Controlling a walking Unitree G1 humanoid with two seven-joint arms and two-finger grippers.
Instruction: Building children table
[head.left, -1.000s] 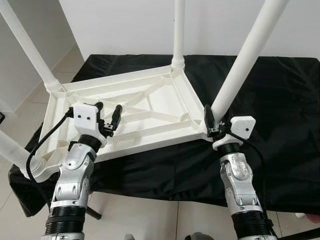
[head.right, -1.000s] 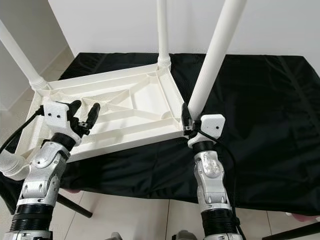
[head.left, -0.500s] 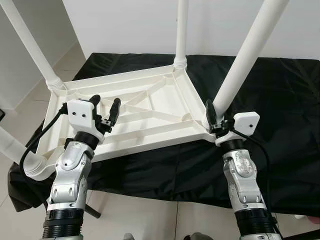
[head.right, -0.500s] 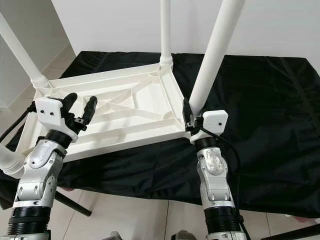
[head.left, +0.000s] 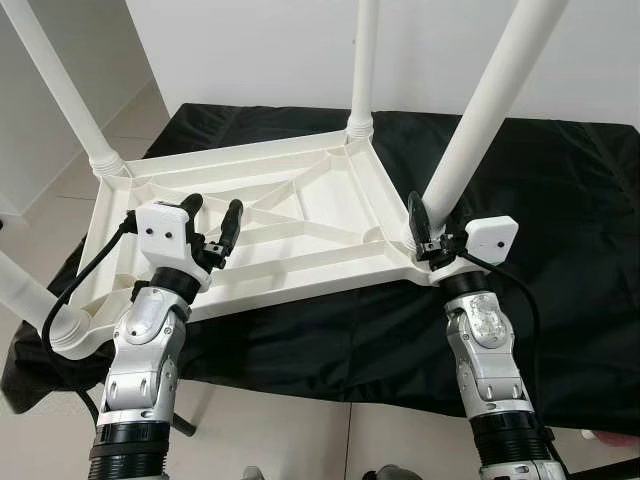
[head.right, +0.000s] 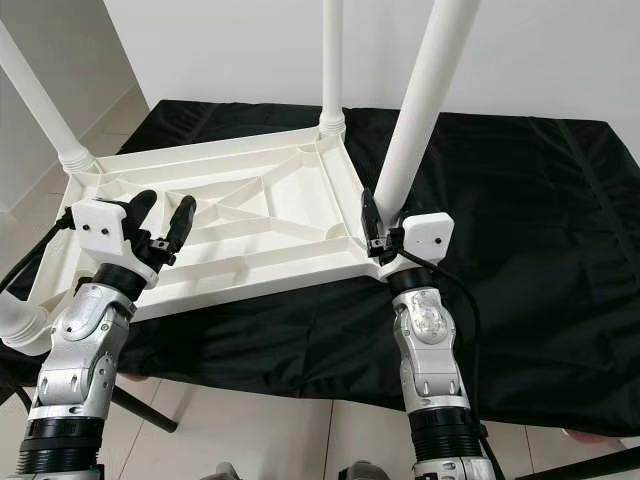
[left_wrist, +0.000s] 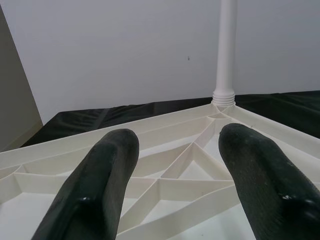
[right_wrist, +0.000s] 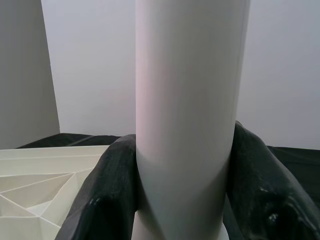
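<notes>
Right wrist view shows the right hand (right_wrist: 182, 200) clamped round the white plastic tube leg (right_wrist: 190, 100); it should twist squarely, while the left hand (head.left: 212, 228), fingers spread, hovers over the upturned white ribbed tabletop (head.left: 300, 215) away from that leg.

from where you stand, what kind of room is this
Probably a room in a home, used as an assembly spot: a pale tiled floor, plain white walls, and an upturned white plastic table lying on a black cloth.
</notes>
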